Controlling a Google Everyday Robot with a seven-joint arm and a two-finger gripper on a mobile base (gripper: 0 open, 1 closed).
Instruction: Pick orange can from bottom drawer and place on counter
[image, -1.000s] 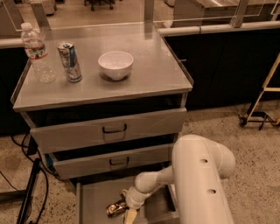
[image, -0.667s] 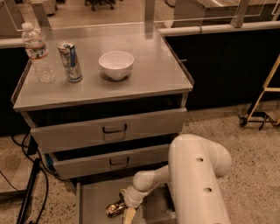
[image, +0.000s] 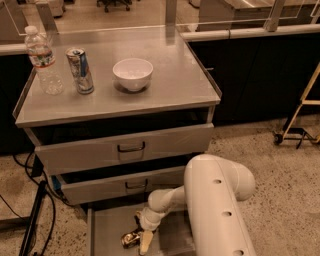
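Note:
The orange can (image: 130, 239) lies on its side on the floor of the open bottom drawer (image: 107, 230), near the picture's lower edge. My gripper (image: 142, 237) reaches down into that drawer from my white arm and sits right beside the can, on its right, with a pale fingertip (image: 145, 242) touching or nearly touching it. The counter (image: 165, 90) is the steel top of the cabinet, above the two upper drawers.
On the counter stand a water bottle (image: 44, 62), a blue-and-silver can (image: 81, 70) and a white bowl (image: 132, 74). The two upper drawers (image: 130, 147) are pulled partly out above the bottom one. A yellow-framed stand (image: 300, 117) is at the right. Cables lie at the left.
My arm and gripper have shifted slightly left toward the can; the can stays in the same spot in the drawer.

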